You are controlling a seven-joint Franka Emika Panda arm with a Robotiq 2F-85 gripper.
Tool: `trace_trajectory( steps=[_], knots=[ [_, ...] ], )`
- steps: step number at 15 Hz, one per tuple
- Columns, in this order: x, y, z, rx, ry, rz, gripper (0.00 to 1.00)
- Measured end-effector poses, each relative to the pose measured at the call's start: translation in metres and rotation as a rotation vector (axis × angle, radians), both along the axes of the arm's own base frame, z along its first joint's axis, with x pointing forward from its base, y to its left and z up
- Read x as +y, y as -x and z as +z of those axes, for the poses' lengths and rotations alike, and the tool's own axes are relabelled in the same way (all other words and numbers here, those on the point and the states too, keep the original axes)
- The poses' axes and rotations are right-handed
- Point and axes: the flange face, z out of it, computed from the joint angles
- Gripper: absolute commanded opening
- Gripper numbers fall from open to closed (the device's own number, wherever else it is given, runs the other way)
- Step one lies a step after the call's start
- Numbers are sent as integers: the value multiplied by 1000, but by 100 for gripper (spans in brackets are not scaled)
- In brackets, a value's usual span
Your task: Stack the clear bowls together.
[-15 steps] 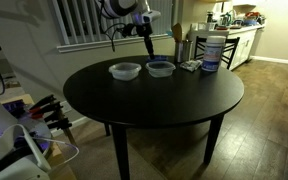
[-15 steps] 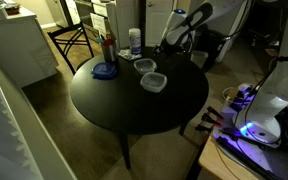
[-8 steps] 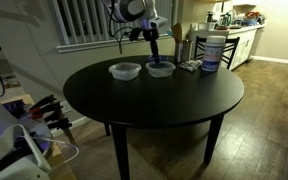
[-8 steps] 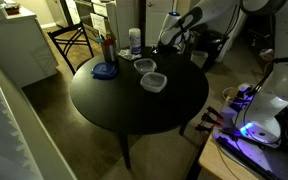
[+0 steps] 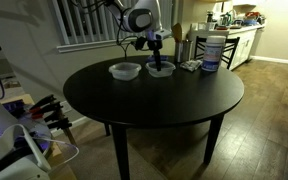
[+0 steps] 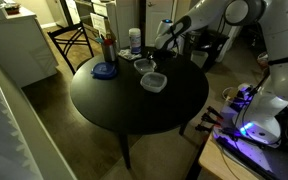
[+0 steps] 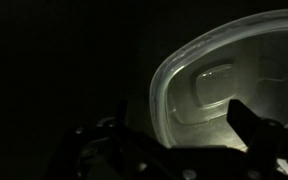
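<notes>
Filling the foreground in both exterior views, the round dark table [image 5: 154, 105] carries its things on its far half. Nearest of them in an exterior view is the whitish clear bowl [image 6: 153, 82], upright on the table top. Just behind it sits the bluish clear bowl [image 6: 145, 66], also upright. The two stand side by side with a narrow gap between them, not nested. Off to one side lies a flat blue disc [image 6: 105, 70]. Beyond it, near the table's far edge, stand a cup of utensils [image 6: 108, 46] and a tall white tub [image 6: 134, 40] with a blue label.

The tool [image 5: 157, 60] hangs low over the bluish bowl, pointing down from the white arm [image 6: 209, 12] that reaches in from beyond the table's edge. The wrist view is very dark. In it that bowl's rounded rim and shallow floor glow pale at the right, and the tool's two fingers [image 7: 256, 132] show as dark shapes along the bottom, set wide apart. The tool is spread and grips nothing. One finger lies in front of the bowl's inside and the other is left of its rim, over the dark table. Whether either touches the bowl I cannot tell.

Behind the table, window blinds [image 5: 94, 22] cover the wall, and white cabinets [image 5: 246, 45] stand farther back.
</notes>
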Motion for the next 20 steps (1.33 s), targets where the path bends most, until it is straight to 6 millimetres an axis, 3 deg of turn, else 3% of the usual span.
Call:
trace_trajectory(
  steps=[1,5,12,16,17,18,20],
  knots=[
    [3,-4,-6,3,-3,10,73],
    [10,-15,-19,10,-10,52,47],
    [-1,-26,4,-7,1,58,1],
    [-1,-30,31,-34,1,64,0],
    [0,-30,35,-38,1,69,9],
    [1,-30,38,-37,0,75,27],
    [5,-29,37,-26,-6,84,38]
  ],
)
